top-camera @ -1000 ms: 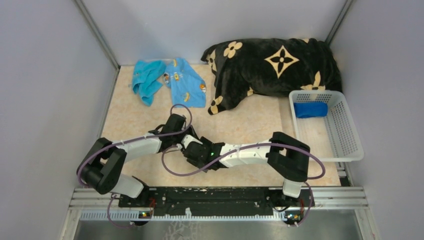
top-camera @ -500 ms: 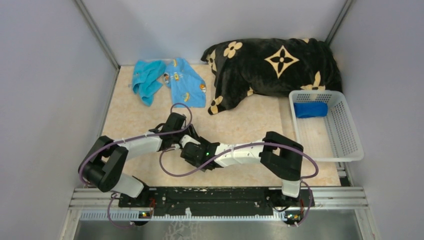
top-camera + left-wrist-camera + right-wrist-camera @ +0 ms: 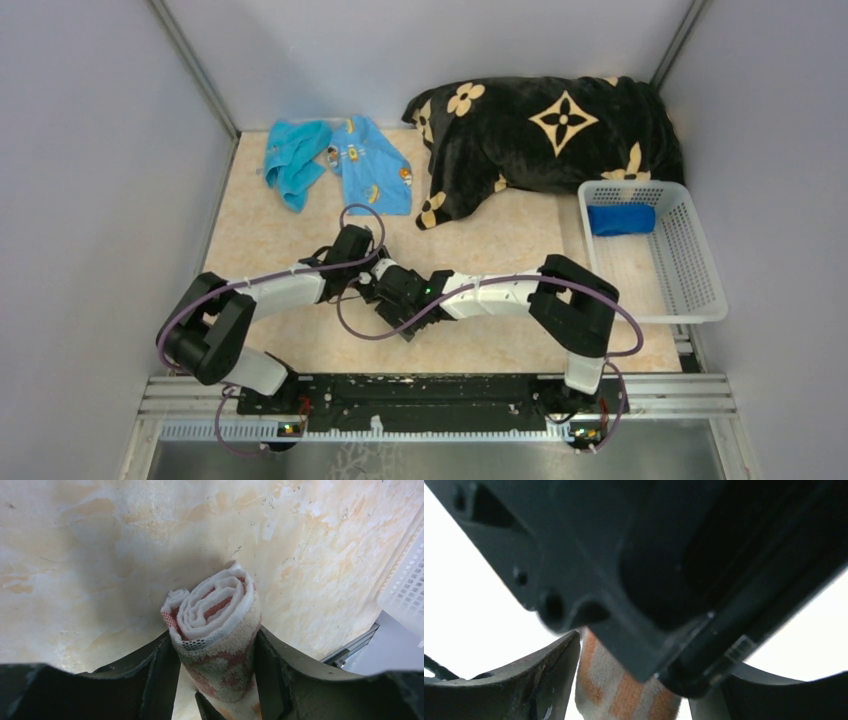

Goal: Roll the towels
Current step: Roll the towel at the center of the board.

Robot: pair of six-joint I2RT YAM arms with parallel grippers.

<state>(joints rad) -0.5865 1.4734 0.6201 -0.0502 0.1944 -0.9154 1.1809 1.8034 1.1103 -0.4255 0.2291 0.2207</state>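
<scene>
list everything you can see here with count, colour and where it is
striped towel roll: 1, white, red, orange, between both grippers
turquoise towel: 1, turquoise, far left
printed towel: 1, light blue, orange prints, beside the turquoise towel
dark blue towel: 1, rolled, in the basket's far end
basket: 1, white, right edge
blanket: 1, black, tan flowers, far right
table: 1, beige marbled
left gripper: 1, black, shut on the roll
right gripper: 1, black, straddling the roll

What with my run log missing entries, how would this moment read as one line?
left gripper: shut on striped roll | right gripper: around same roll, grip unclear | blue roll: in basket
</scene>
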